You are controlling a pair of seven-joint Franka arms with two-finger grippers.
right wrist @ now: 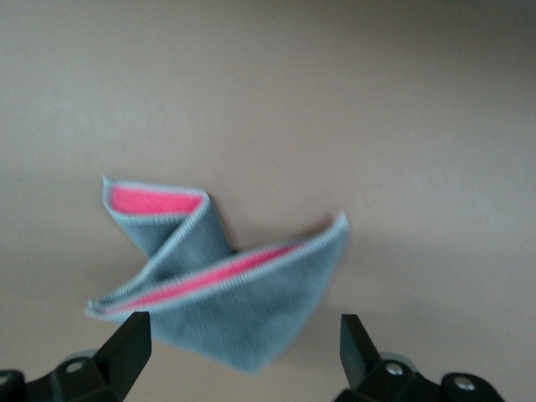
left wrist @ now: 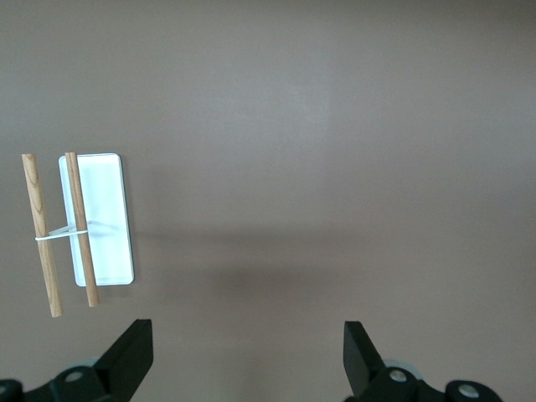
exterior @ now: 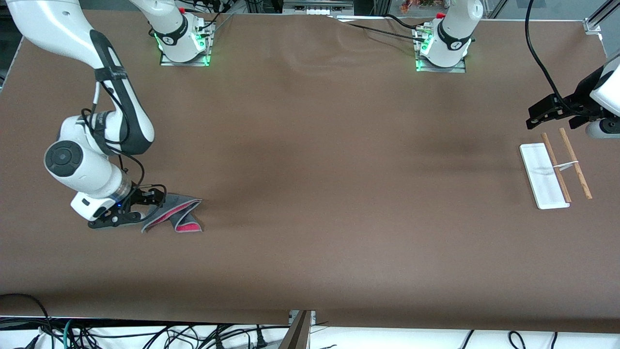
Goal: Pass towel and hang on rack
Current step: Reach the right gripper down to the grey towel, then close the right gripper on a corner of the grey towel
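Observation:
The towel (exterior: pixel 177 215) lies crumpled on the table at the right arm's end, dark grey with pink-red folds showing. My right gripper (exterior: pixel 152 206) is well above the towel's edge and open. In the right wrist view a grey corner of the towel (right wrist: pixel 226 285) lies between the spread fingers of the right gripper (right wrist: pixel 243 352), which hold nothing. The rack (exterior: pixel 542 177) stands at the left arm's end, a white base with two wooden rods (exterior: pixel 576 162). My left gripper (exterior: pixel 533 118) hangs open and empty over the table beside the rack (left wrist: pixel 105 218); in its own view the left gripper (left wrist: pixel 249 352) faces bare table.
Brown cloth covers the table (exterior: pixel 310 169). The two arm bases (exterior: pixel 184 43) stand along its edge farthest from the front camera. Cables (exterior: pixel 542 58) hang near the left arm.

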